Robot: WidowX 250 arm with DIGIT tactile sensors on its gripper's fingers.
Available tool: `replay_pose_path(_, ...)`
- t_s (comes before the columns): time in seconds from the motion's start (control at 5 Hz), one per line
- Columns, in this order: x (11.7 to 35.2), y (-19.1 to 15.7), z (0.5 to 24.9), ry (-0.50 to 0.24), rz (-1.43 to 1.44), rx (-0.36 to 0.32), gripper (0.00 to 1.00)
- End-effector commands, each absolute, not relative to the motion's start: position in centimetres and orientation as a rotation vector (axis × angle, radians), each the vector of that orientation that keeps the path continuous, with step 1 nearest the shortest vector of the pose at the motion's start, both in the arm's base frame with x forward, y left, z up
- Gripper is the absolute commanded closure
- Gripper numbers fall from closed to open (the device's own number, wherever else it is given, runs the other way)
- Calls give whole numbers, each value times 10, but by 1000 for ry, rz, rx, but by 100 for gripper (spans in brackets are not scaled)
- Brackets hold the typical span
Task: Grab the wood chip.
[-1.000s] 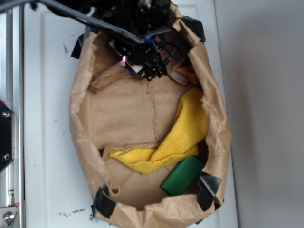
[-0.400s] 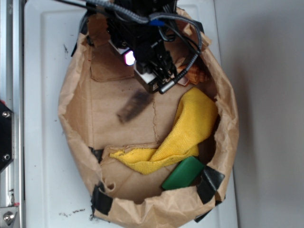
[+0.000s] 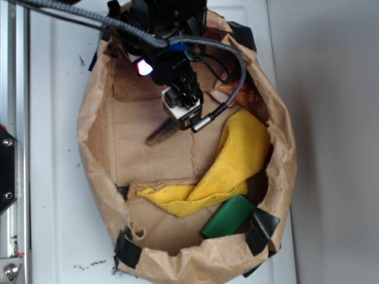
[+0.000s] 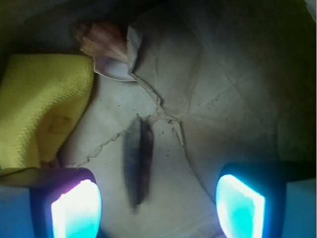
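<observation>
Hovering over the wood chip [image 4: 138, 161] — gripper [image 4: 157, 203] is spread wide and holds nothing, both glowing pads [image 4: 75, 208] visible at the bottom of the wrist view with bare paper between them.

Chip lies flat on the floor of the brown paper bag [image 3: 98, 148], roughly mid-floor, long axis running away from the wrist camera. It sits between the pads but off-centre — closer to the left-hand pad in that view. In the exterior view the chip [image 3: 161, 134] pokes out just below-left of the gripper [image 3: 183, 118].

My read on doing the grasp well:
- Shift sideways so the chip lines up midway between the pads; as it stands, one pad would likely touch first and shove it.
- Orientation looks fine: the pads would close across the narrow width.
- Thin flat sliver, so descend until the tips nearly meet the paper, then close. Too high and the pads pass over it.
- Paper is creased and torn near the chip's far end; a tip may snag there.

Neighbours: yellow cloth [image 4: 39, 106] to the side, spiral seashell [image 4: 106, 49] beyond the chip's far end, both apart from it. Green block [image 3: 228, 217] is well away.
</observation>
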State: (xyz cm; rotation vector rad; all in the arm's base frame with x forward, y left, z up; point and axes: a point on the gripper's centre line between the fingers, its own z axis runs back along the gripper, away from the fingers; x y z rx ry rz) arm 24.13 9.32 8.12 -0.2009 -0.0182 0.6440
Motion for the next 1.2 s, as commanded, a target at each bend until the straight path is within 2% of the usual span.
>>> replay_pose_path(0.0, 229, 116, 92, -74, 664, -197, 0)
replay_pose_path(0.2, 230, 107, 89, -54, 666, -200, 0)
replay_pose_path(0.6, 237, 99, 56, 28, 687, -146, 0)
replay_pose_path(0.8, 210, 94, 48, 29, 705, -133, 0)
replay_pose_path(1.0, 208, 85, 45, 21, 699, -111, 0)
